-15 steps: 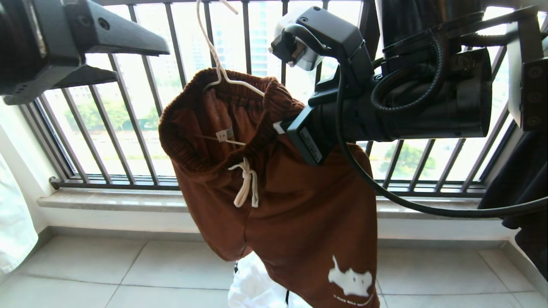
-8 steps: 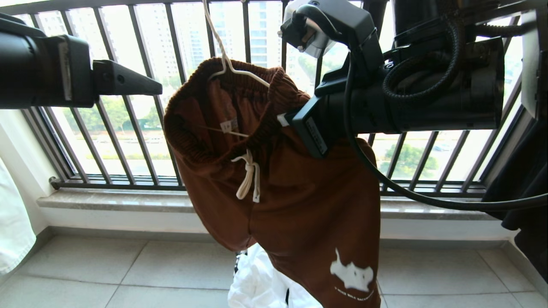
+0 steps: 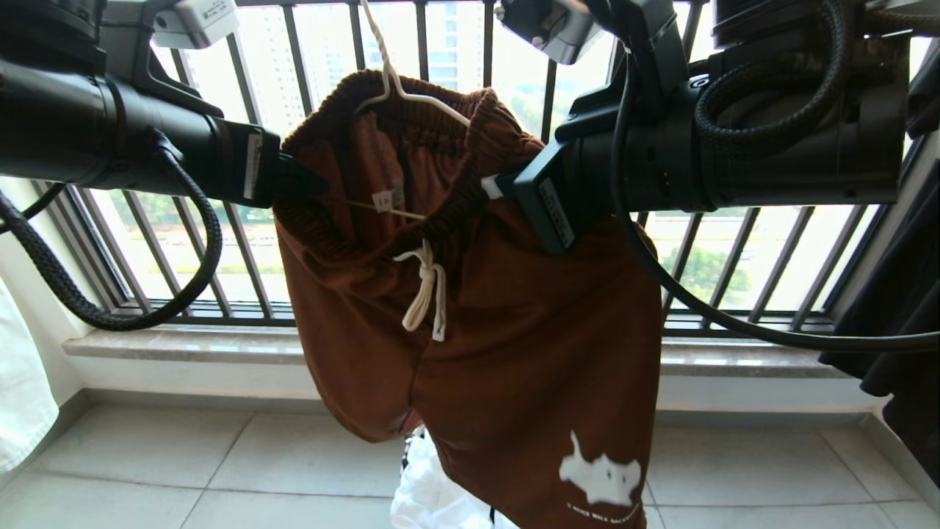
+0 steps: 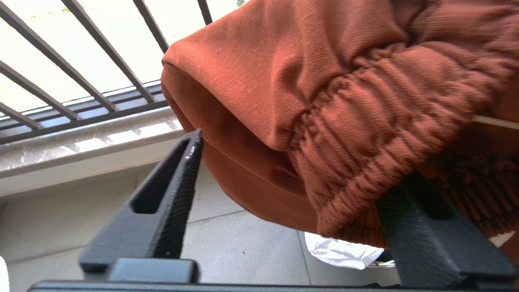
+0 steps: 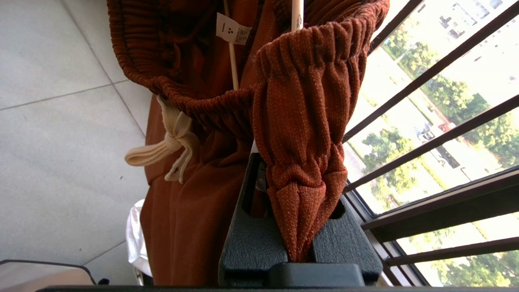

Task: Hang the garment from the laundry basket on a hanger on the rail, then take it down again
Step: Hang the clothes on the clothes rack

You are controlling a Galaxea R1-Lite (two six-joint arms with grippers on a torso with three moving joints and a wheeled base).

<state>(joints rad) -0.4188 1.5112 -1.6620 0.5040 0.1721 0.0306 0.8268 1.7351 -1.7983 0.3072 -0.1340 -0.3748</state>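
Observation:
The garment (image 3: 514, 330), rust-brown shorts with a white drawstring, hangs by its waistband on the cream hanger (image 3: 396, 81) in front of the window bars. My right gripper (image 3: 493, 192) is shut on the waistband's right side, and the bunched elastic (image 5: 300, 154) is pinched between its jaws (image 5: 298, 190). My left gripper (image 3: 294, 184) is at the waistband's left side. It stands open (image 4: 300, 162), with the gathered waistband (image 4: 365, 134) lying between the spread fingers (image 4: 174, 190). The rail and the laundry basket are out of view.
The black balustrade (image 3: 242, 242) and stone sill (image 3: 183, 345) run close behind the garment. A white cloth (image 3: 433, 485) lies on the tiled floor beneath it. Another white cloth (image 3: 22, 397) hangs at far left, and dark clothing (image 3: 903, 330) hangs at far right.
My left arm has swung in from the upper left to the waistband's left side, and its open jaws now straddle the elastic. The garment and right gripper sit slightly higher.

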